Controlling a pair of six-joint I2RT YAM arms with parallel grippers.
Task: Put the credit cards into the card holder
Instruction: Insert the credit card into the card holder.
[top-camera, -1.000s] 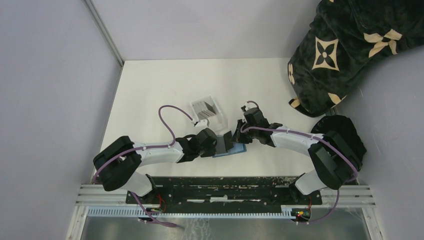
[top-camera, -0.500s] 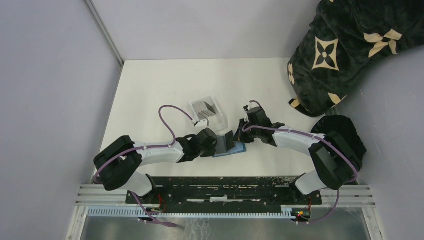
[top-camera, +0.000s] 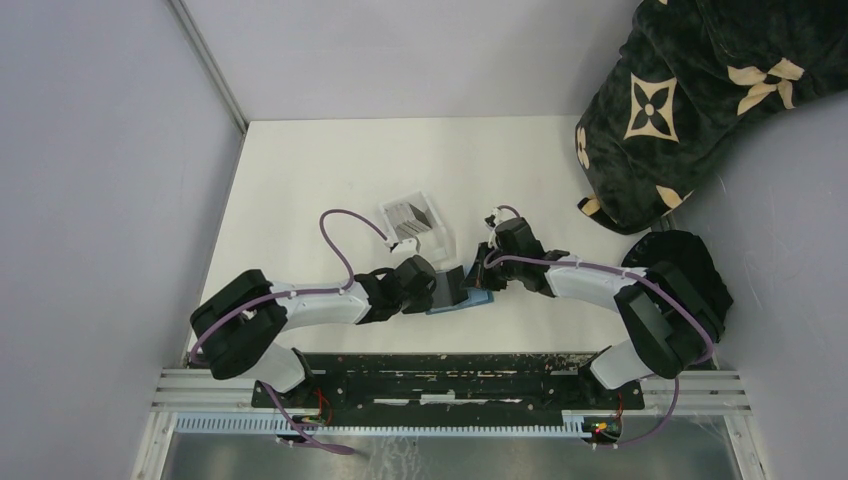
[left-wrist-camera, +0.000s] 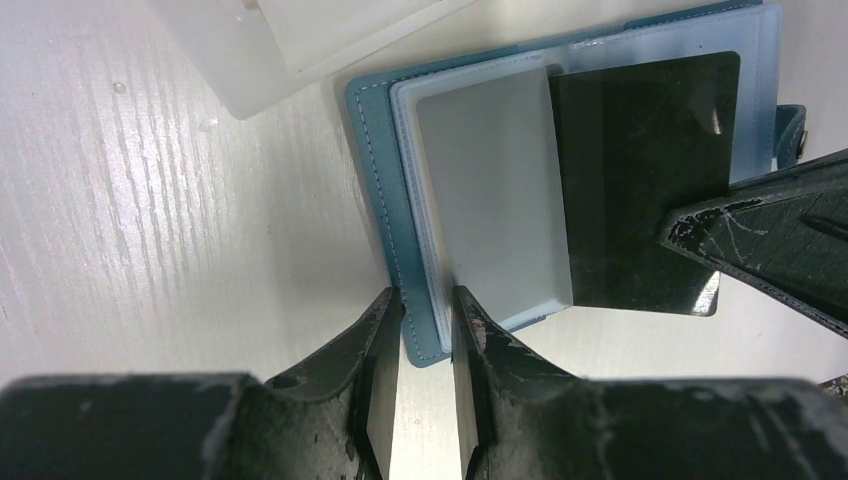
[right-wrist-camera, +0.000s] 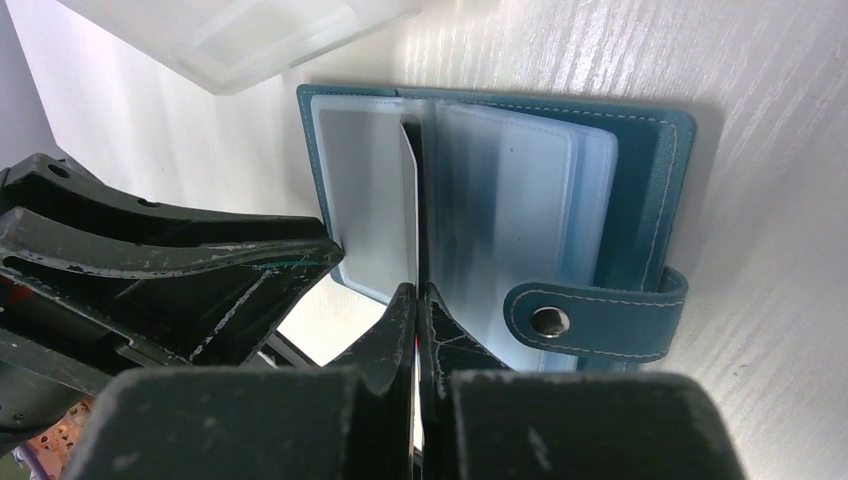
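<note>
Pinning the card holder (left-wrist-camera: 490, 200) down on the desk (left-wrist-camera: 150, 220) is the left side's half of this step. Doing it well means not letting the cover lift or skid while a card goes in. My left end effector (left-wrist-camera: 428, 310) is standing partly apart, its jaws gripping the near left corner of the teal cover, with the clear sleeves fanning open beyond. The clear tray (left-wrist-camera: 300, 40) is lying just beside the holder's far edge, so I am aiming to avoid nudging it. Over the open sleeves, the dark credit card (left-wrist-camera: 640, 180) is tilting up on edge near the spine. Whether its leading edge is already sitting inside a pocket I cannot quite tell. My right end effector (right-wrist-camera: 417, 292) is pinching that card, jaws fully together on its thin body. I am judging that the card should go in parallel to the pocket mouth, slowly, with release only once it is seated.
</note>
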